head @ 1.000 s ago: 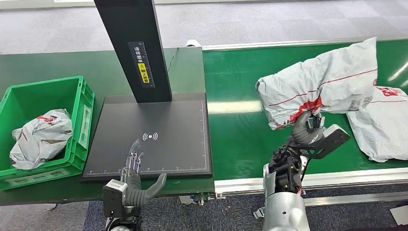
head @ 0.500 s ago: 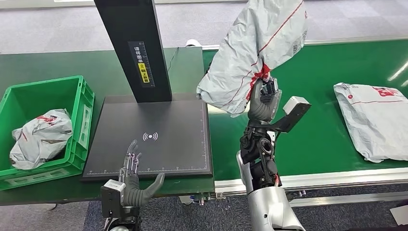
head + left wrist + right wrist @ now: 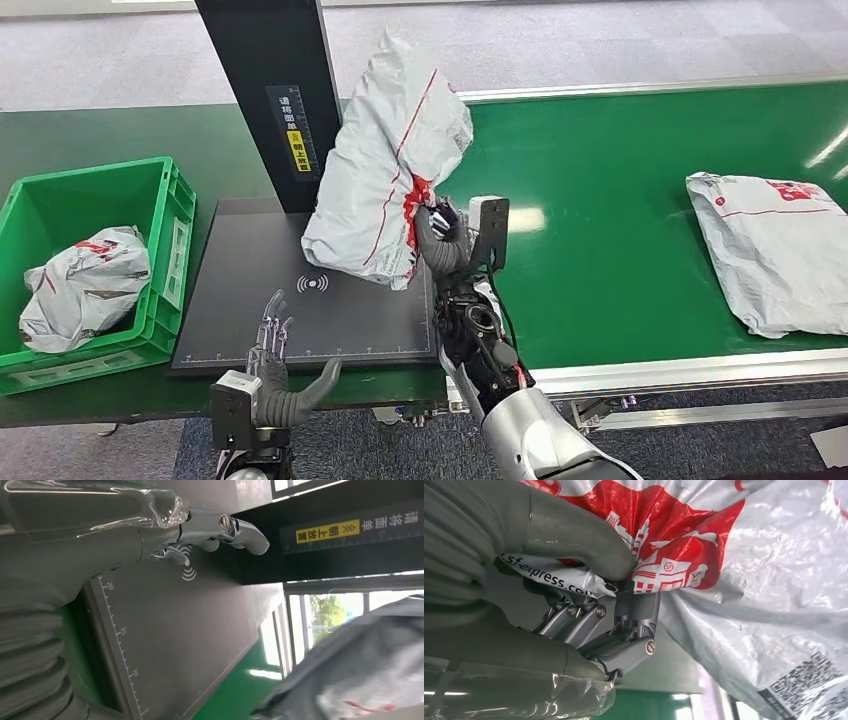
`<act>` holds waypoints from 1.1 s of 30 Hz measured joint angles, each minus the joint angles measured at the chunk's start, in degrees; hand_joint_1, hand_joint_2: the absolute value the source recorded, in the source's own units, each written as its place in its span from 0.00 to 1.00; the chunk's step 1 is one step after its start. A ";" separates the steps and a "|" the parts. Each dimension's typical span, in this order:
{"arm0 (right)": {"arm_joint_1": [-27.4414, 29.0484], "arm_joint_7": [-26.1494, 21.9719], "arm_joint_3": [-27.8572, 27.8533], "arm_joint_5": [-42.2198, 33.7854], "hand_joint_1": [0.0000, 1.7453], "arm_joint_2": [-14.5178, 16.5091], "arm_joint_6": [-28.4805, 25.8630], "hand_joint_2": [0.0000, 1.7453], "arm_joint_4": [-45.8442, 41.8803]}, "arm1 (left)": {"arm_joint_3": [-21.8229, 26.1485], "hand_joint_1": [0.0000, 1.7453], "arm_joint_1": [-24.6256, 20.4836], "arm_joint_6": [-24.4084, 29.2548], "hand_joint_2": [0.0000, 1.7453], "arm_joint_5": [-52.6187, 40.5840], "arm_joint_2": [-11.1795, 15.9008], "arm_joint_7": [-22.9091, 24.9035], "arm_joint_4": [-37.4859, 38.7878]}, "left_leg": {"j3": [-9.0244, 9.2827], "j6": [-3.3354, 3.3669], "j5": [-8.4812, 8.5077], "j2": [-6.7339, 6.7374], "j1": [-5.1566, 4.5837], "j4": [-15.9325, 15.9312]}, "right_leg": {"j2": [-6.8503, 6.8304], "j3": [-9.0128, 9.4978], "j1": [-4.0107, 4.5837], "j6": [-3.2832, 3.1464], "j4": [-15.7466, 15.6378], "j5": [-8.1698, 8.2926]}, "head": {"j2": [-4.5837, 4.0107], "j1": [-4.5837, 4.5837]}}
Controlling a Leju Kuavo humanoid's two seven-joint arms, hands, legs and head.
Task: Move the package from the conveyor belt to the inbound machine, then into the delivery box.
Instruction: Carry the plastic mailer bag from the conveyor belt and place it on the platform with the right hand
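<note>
Carrying the package over to the scan plate

My right hand [image 3: 440,243] is clamped on the package [image 3: 388,165], thumb and fingers [image 3: 624,647] pinching a fold by its red print, and the bag hangs tilted over the right-hand edge of the scan plate [image 3: 240,300], its low end above the plate's wireless mark and not yet resting. To do this well I'd bring it further over the plate, lower it until the bag lies flat inside the ruled border, clear of the black post [image 3: 275,100], and only then let go. My left hand [image 3: 285,385] waits at the plate's near edge, fingers spread, holding nothing. Half a second ago the package was over the belt [image 3: 620,260] beside the plate; it has since swung across. The second bag [image 3: 775,245] has stayed on the belt, far from the plate.
</note>
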 joint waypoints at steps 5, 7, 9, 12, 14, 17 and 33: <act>1.75 4.20 4.14 -2.36 1.00 0.01 -1.67 1.00 2.60 | 0.03 0.00 0.12 1.17 1.00 -0.10 0.02 0.41 -0.34 | -0.01 -0.01 -0.02 -0.01 0.00 0.00 | 0.00 -0.01 0.00 0.00 0.00 0.00 | -0.01 -0.01; 3.05 5.21 6.64 -3.94 1.00 0.02 -1.90 1.00 3.37 | 0.04 0.00 0.15 1.70 1.00 -0.31 0.02 0.44 -0.46 | -0.01 -0.02 -0.03 -0.01 0.00 0.00 | 0.00 -0.02 0.00 0.00 0.00 -0.01 | 0.00 -0.01; 4.39 5.60 9.47 -5.84 1.00 0.02 -1.98 1.00 3.84 | 0.09 0.00 0.16 2.28 1.00 -0.64 0.02 0.45 -0.60 | -0.03 -0.03 -0.04 -0.01 0.00 0.00 | 0.00 -0.03 0.00 0.00 0.00 -0.02 | 0.00 -0.01; 5.78 5.62 13.38 -9.01 1.00 0.02 -2.13 1.00 4.31 | 0.14 0.00 0.17 3.01 1.00 -1.14 0.02 0.63 -1.05 | -0.04 -0.04 -0.04 0.00 0.00 -0.01 | 0.00 -0.05 0.00 -0.02 0.00 -0.03 | -0.01 -0.01; 6.17 5.62 15.47 -11.00 1.00 0.02 -2.21 1.00 4.56 | 0.16 0.00 0.18 3.64 1.00 -1.52 0.02 0.80 -1.36 | -0.04 -0.04 -0.04 0.00 0.00 -0.01 | 0.00 -0.05 0.00 -0.02 0.00 -0.03 | -0.01 -0.01; 6.48 5.64 18.42 -13.49 1.00 0.02 -2.04 1.00 4.76 | 0.34 0.00 0.18 5.69 1.00 -2.77 0.03 1.07 -1.75 | -0.03 -0.04 -0.04 0.01 0.00 0.00 | 0.00 -0.04 0.00 -0.02 0.00 -0.03 | -0.01 -0.01; 6.14 1.44 32.70 -26.59 1.00 0.01 -5.06 1.00 4.80 | 5.75 0.00 0.75 32.88 1.00 -21.70 -1.59 3.72 -5.27 | -0.04 -0.04 -0.04 0.02 0.01 0.00 | 0.01 -0.04 0.00 -0.03 0.00 -0.03 | 0.01 0.01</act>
